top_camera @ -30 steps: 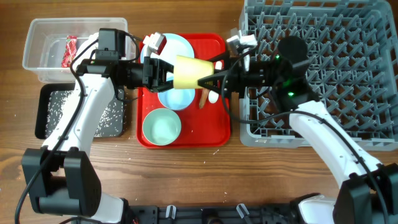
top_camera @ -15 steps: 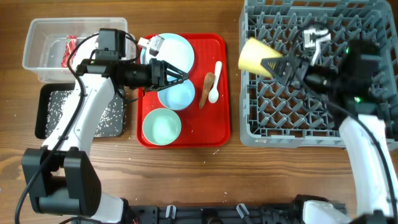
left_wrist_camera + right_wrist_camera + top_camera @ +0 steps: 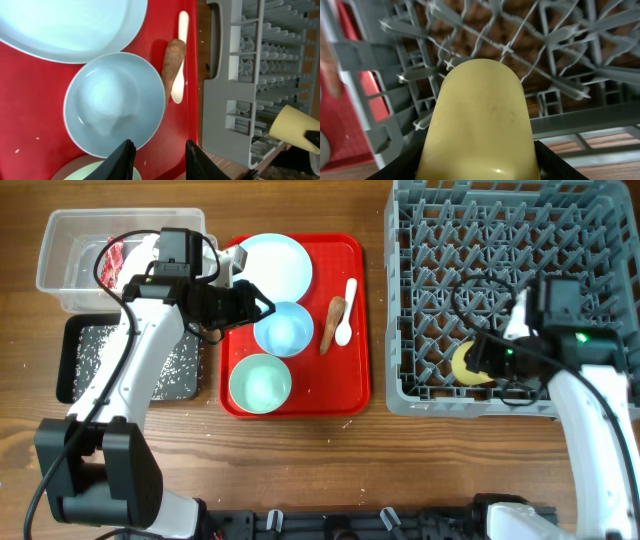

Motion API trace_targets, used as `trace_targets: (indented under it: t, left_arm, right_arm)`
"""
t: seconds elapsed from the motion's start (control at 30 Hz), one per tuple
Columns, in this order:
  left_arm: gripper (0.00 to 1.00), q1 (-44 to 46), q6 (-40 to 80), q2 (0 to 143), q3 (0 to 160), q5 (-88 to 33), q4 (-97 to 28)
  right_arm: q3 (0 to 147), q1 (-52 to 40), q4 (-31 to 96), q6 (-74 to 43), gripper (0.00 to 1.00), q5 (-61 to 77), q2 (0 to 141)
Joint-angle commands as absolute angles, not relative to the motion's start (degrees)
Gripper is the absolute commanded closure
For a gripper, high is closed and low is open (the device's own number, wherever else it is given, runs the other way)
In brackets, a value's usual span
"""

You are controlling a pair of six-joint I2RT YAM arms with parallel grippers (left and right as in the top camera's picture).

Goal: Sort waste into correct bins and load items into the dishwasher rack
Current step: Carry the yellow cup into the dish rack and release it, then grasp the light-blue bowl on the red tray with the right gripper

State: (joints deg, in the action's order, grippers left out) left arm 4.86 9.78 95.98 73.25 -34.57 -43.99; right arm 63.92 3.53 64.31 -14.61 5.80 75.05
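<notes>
Right gripper is clamped on the yellow cup: black fingers on both sides of its smooth, matte, tapered wall. The cup is down among the pegs at the near-left corner of the rack, a grey moulded plastic crate with a lattice floor. Can't tell if the cup touches the floor.

Left gripper is spread open with nothing between the jaws, hovering over the red tray at the rim of the blue bowl.

On the glossy flat red tray:
- pale blue round plate at the far end, empty
- blue bowl in the middle, empty and smooth
- greenish bowl nearest, empty
- brown elongated food scrap, rough-skinned, just beside a small white spoon

Clear tub, thin rectangular plastic, holds the red-and-white wrapper; the left arm hides part of it. The shallow black tray in front of it is speckled with white rice-like crumbs. All of it sits on a wood-grain table.
</notes>
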Motion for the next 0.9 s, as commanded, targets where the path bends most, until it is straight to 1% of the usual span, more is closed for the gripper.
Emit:
trace_targets:
  t: [0.0, 0.07, 0.2, 0.23, 0.27, 0.3, 0.33, 0.4, 0.47, 0.57, 0.67, 0.8, 0.87]
  left_arm:
    - [0.66, 5.0, 9.6, 95.5, 73.8, -31.6, -44.4]
    - [0.66, 5.0, 9.6, 95.5, 73.8, -31.4, -44.4]
    - [0.66, 5.0, 9.5, 95.5, 73.8, -31.4, -44.4]
    - [0.66, 5.0, 9.5, 95.5, 73.8, -31.4, -44.4]
    - [0.66, 5.0, 9.5, 95.5, 73.8, -31.4, -44.4]
    - [0.66, 5.0, 9.5, 95.5, 73.8, -31.4, -44.4]
    - [0.66, 5.0, 9.5, 95.5, 73.8, -31.4, -44.4]
    - [0.67, 5.0, 9.5, 95.5, 73.8, -31.4, -44.4]
    - [0.67, 5.0, 9.4, 95.5, 73.8, -31.4, -44.3]
    - [0.67, 5.0, 9.4, 95.5, 73.8, -31.4, -44.3]
    - [0.66, 4.6, 9.5, 95.2, 74.0, -30.9, -43.5]
    - [0.66, 1.3, 9.4, 90.7, 76.7, -29.6, -45.3]
    - [0.64, -0.3, 9.4, 86.5, 76.8, -26.6, -45.6]
  right_arm:
    - [64.5, 0.0, 64.3, -14.3, 0.47, 5.3, 79.9]
    - [64.5, -1.7, 63.8, -16.7, 0.46, 4.0, 82.6]
    - [64.5, -2.3, 63.1, -17.6, 0.45, 3.9, 86.0]
    - [64.5, -2.3, 63.1, -17.6, 0.32, 3.9, 85.9]
    - [64.5, -2.3, 63.0, -17.4, 0.17, 3.9, 85.9]
    - [64.8, -2.3, 63.0, -16.6, 0.05, 3.9, 85.9]
    - [66.3, -2.3, 63.6, -16.5, 0.00, 3.9, 85.9]
    - [69.9, -2.3, 64.7, -16.5, 0.01, 3.9, 85.9]
    - [77.4, -2.3, 67.2, -15.8, 0.01, 4.0, 85.9]
    - [84.0, -4.5, 67.5, -13.6, 0.04, 7.5, 85.4]
    - [84.5, -14.0, 62.5, -14.6, 0.06, 13.3, 85.9]
    - [84.3, -25.8, 54.9, -19.8, 0.13, 13.0, 88.7]
    - [84.3, -29.3, 52.2, -22.9, 0.15, 12.8, 91.7]
